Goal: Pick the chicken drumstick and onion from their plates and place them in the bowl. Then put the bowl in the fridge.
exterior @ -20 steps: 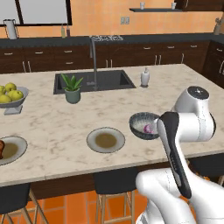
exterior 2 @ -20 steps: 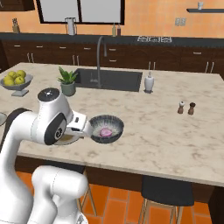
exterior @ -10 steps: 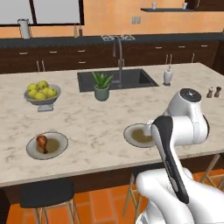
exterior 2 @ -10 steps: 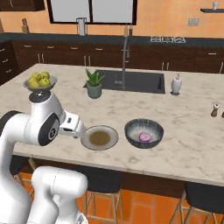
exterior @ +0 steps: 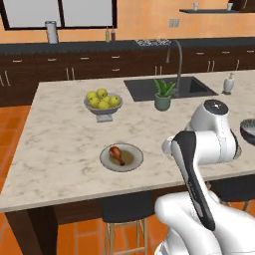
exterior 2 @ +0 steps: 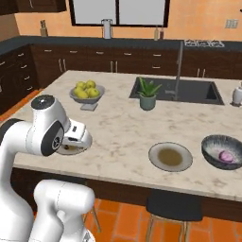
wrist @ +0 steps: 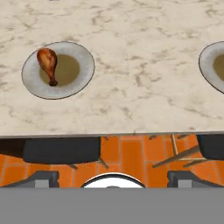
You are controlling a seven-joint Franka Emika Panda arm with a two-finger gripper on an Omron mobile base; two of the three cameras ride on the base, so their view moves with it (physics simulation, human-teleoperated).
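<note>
The chicken drumstick lies on the left part of a grey plate on the marble island, near its front edge. The left base view shows the same drumstick and plate left of my arm. My gripper is open and holds nothing; it hangs above the island's front edge, right of and nearer than that plate. The second plate is bare, and its edge is at the hand view's right. The onion sits inside the dark bowl at the far right. The fridge is out of view.
A footed fruit bowl with yellow-green fruit stands behind the drumstick plate. A potted plant sits by the sink, with a soap bottle beyond. Dark stools stand under the island's front edge.
The base has driven left along the island, so the whole scene has slid right; the drumstick plate has come in beside my arm. The gripper has stayed open.
</note>
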